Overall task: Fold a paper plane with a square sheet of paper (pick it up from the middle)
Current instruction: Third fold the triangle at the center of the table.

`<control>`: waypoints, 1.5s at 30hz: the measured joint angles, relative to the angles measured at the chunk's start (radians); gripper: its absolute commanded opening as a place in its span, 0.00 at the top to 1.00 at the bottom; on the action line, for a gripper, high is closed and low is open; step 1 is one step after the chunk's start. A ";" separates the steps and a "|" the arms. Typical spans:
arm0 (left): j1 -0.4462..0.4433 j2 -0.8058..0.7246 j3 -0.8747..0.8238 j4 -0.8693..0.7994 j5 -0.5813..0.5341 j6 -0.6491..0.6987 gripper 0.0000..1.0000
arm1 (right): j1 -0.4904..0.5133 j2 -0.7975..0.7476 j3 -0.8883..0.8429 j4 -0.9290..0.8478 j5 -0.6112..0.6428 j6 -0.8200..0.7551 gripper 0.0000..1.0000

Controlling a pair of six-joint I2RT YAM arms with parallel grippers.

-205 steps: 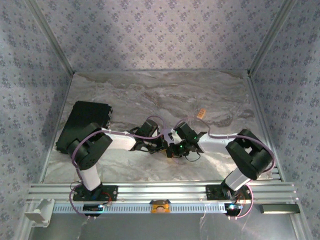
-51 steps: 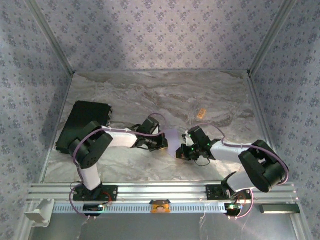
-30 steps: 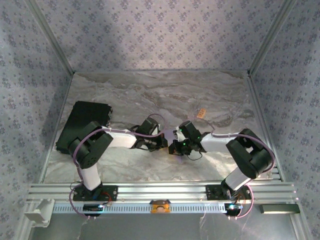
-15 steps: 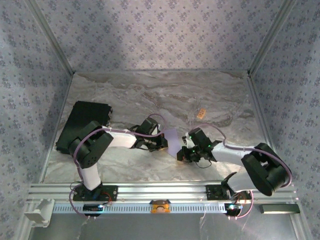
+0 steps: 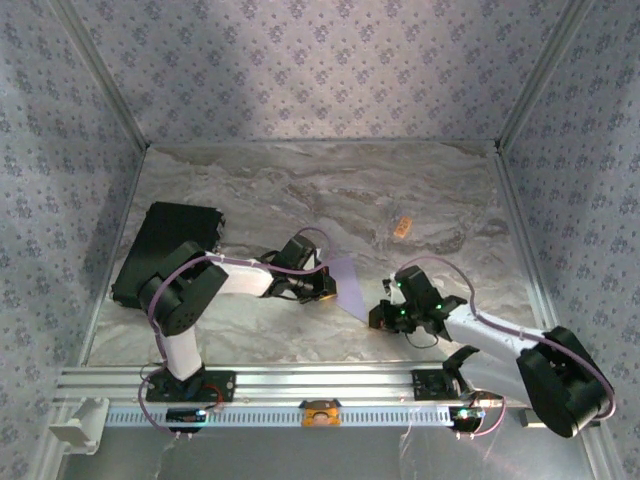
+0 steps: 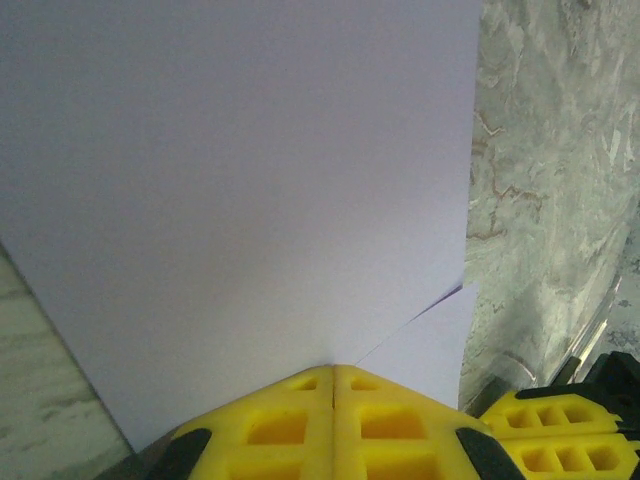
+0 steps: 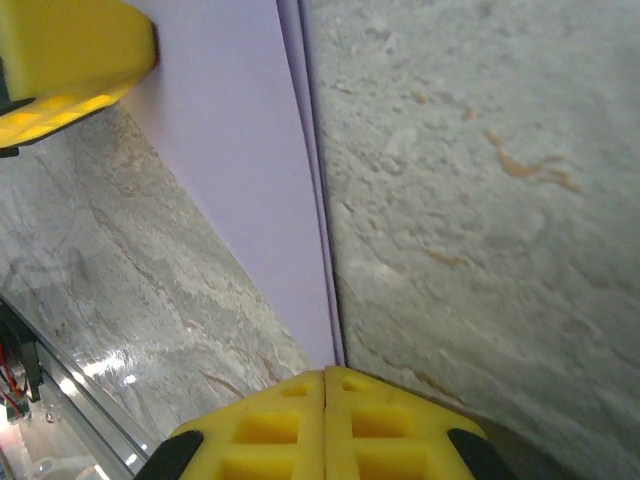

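Lavender paper (image 6: pixel 240 180) between left fingers (image 6: pixel 290 425)

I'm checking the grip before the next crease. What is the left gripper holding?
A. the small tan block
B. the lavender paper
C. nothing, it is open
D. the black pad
B: in the left wrist view the left gripper is shut on the edge of the lavender paper.

My left arm (image 5: pixel 235 272) bends at the elbow and reaches rightward, wrist held low. My left tool (image 5: pixel 325 288) has its yellow fingers (image 6: pixel 290 420) pressed flat together on the paper (image 5: pixel 348 285). My right arm (image 5: pixel 490 335) stretches low and leftward, and my right tool (image 5: pixel 378 316) is at the paper's near tip.
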 measured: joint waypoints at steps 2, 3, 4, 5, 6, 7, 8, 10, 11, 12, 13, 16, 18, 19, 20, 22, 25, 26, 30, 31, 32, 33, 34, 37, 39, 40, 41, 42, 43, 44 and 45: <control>0.000 0.000 -0.002 0.005 0.000 -0.002 1.00 | 0.000 -0.029 0.021 -0.050 0.027 -0.004 0.91; 0.000 0.000 -0.002 0.005 0.000 -0.002 1.00 | -0.001 -0.037 0.031 -0.064 0.039 -0.006 0.91; 0.000 0.000 -0.002 0.005 0.000 -0.003 1.00 | -0.003 -0.043 0.041 -0.074 0.050 -0.007 0.91; 0.000 0.000 -0.002 0.005 0.000 -0.003 1.00 | -0.003 -0.045 0.048 -0.077 0.058 -0.007 0.90; 0.000 0.000 -0.003 0.007 0.000 -0.006 1.00 | -0.005 -0.045 0.051 -0.077 0.063 -0.007 0.90; 0.000 0.000 -0.005 0.011 0.000 -0.007 1.00 | -0.005 -0.044 0.052 -0.076 0.063 -0.006 0.89; 0.000 0.000 -0.006 0.012 0.000 -0.009 1.00 | -0.005 -0.043 0.052 -0.075 0.061 -0.005 0.89; 0.000 0.000 -0.006 0.013 0.000 -0.010 1.00 | -0.005 -0.032 0.053 -0.064 0.049 -0.002 0.89; 0.000 0.000 -0.006 0.013 0.000 -0.010 1.00 | -0.005 -0.020 0.056 -0.054 0.038 -0.002 0.89; 0.000 0.000 -0.006 0.013 0.000 -0.010 1.00 | -0.004 -0.008 0.062 -0.047 0.029 -0.002 0.89; 0.000 0.000 -0.006 0.013 0.000 -0.010 1.00 | -0.002 0.007 0.071 -0.040 0.018 -0.002 0.89; 0.000 0.000 -0.006 0.013 0.000 -0.010 1.00 | 0.009 0.059 0.108 -0.017 -0.014 -0.003 0.89; 0.000 0.000 -0.006 0.013 0.000 -0.010 1.00 | 0.019 0.098 0.135 0.003 -0.036 -0.006 0.89; 0.000 0.000 -0.006 0.013 0.000 -0.010 1.00 | 0.024 0.120 0.150 0.015 -0.047 -0.008 0.89; 0.000 0.000 -0.006 0.013 0.000 -0.010 1.00 | 0.029 0.144 0.162 0.027 -0.057 -0.009 0.89; 0.000 0.000 -0.006 0.013 0.000 -0.010 1.00 | 0.039 0.187 0.180 0.045 -0.071 -0.012 0.89; 0.000 0.000 -0.006 0.013 0.000 -0.010 1.00 | 0.050 0.251 0.192 0.071 -0.090 -0.017 0.89; 0.000 0.000 -0.006 0.013 0.000 -0.010 1.00 | 0.051 0.269 0.192 0.074 -0.091 -0.019 0.89; 0.001 0.000 -0.006 0.013 0.002 -0.010 1.00 | 0.053 0.307 0.187 0.076 -0.090 -0.019 0.90; 0.001 0.000 -0.006 0.013 0.003 -0.010 1.00 | 0.053 0.307 0.181 0.076 -0.088 -0.019 0.90; 0.002 0.000 -0.006 0.014 0.003 -0.010 1.00 | 0.053 0.307 0.171 0.079 -0.087 -0.019 0.90; 0.003 0.000 -0.008 0.016 0.004 -0.010 1.00 | 0.053 0.307 0.156 0.082 -0.087 -0.018 0.90; 0.003 0.000 -0.010 0.018 0.005 -0.010 1.00 | 0.052 0.305 0.142 0.089 -0.089 -0.018 0.90; 0.010 0.000 -0.018 0.034 0.013 -0.010 1.00 | 0.050 0.274 0.110 0.116 -0.084 -0.010 0.90; 0.013 0.000 -0.021 0.040 0.014 -0.010 1.00 | 0.046 0.243 0.084 0.124 -0.077 -0.002 0.90; 0.014 0.000 -0.023 0.042 0.015 -0.010 1.00 | 0.044 0.230 0.075 0.124 -0.077 0.001 0.90; 0.014 0.000 -0.024 0.046 0.015 -0.010 1.00 | 0.039 0.212 0.064 0.120 -0.077 0.003 0.90; 0.014 0.000 -0.025 0.048 0.016 -0.010 1.00 | 0.034 0.192 0.053 0.112 -0.077 0.007 0.90; 0.014 0.000 -0.026 0.050 0.018 -0.010 1.00 | 0.029 0.175 0.045 0.103 -0.077 0.009 0.90; 0.015 0.000 -0.026 0.050 0.018 -0.010 1.00 | 0.023 0.149 0.037 0.087 -0.074 0.011 0.89; 0.015 0.000 -0.026 0.050 0.019 -0.010 1.00 | 0.017 0.120 0.033 0.067 -0.069 0.013 0.89</control>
